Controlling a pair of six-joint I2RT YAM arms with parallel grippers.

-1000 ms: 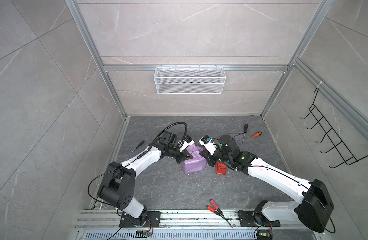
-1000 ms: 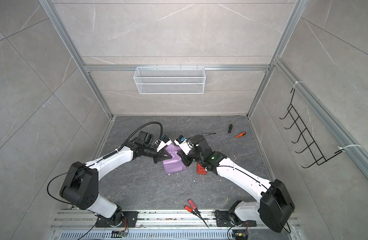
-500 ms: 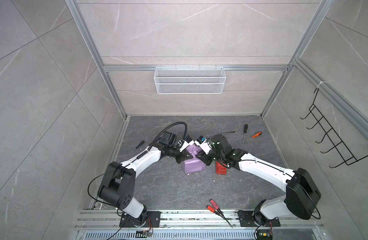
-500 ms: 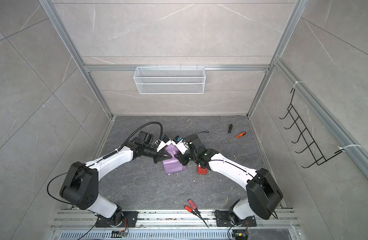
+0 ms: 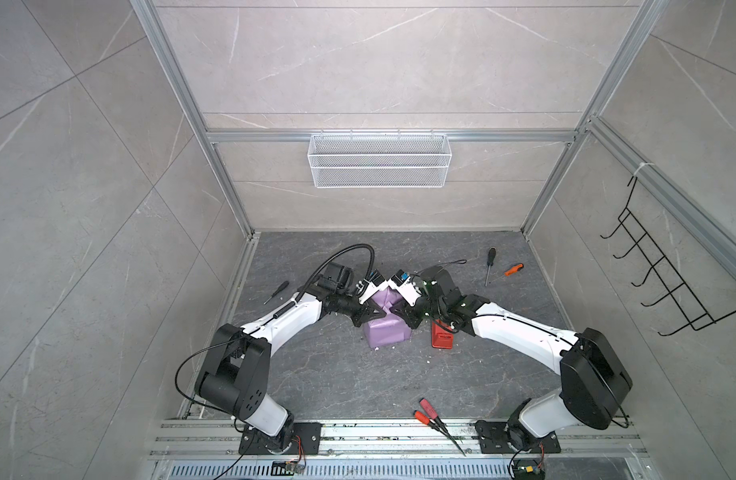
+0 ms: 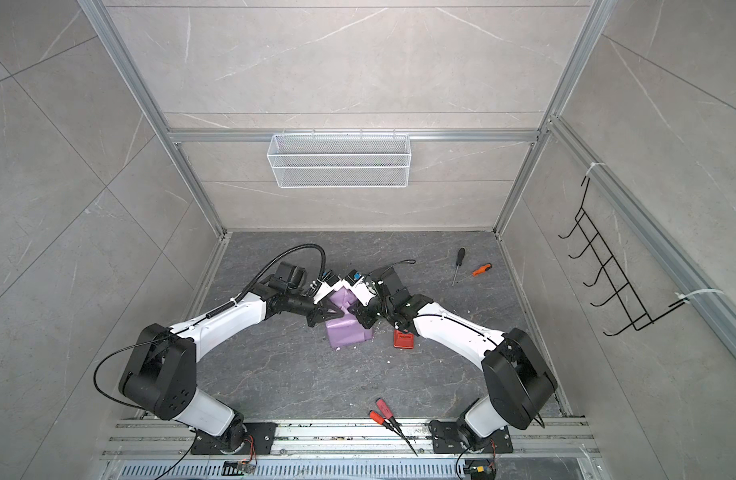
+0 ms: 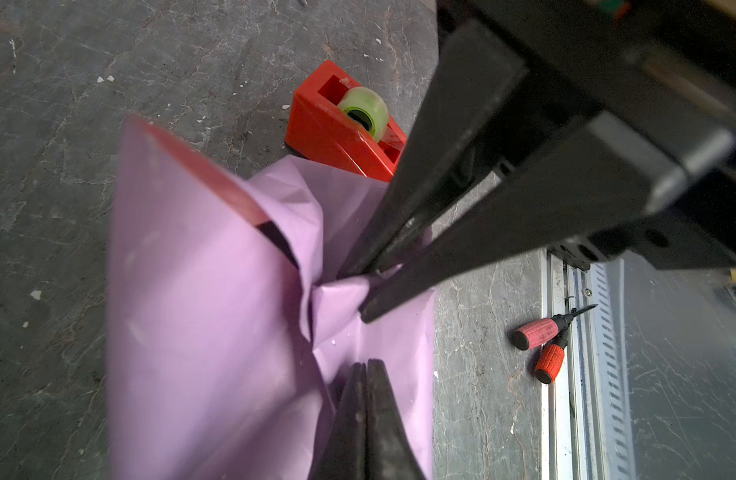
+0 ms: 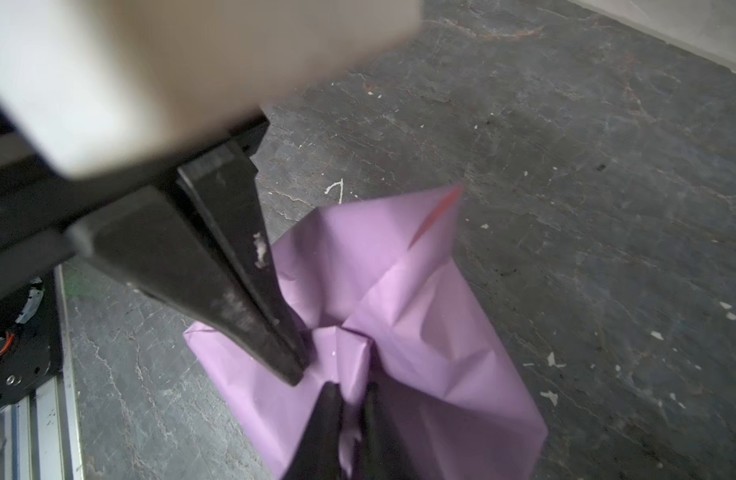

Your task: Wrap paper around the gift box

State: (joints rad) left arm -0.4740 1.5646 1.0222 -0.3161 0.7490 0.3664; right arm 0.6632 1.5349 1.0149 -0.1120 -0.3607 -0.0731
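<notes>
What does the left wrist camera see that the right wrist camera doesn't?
Only the left wrist view: the red tape dispenser and two red-handled tools. Only the right wrist view: the wall's bottom edge. Both: the purple paper, the shut left claw touching it, and the right claw pinching it.

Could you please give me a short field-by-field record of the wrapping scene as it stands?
paper: lilac, folded up, bunched on top
gift box: hidden under the paper
left gripper: shut, tips on the bunched top
right gripper: shut on a pinch of the paper
tape dispenser: red, beside the paper, not held
</notes>
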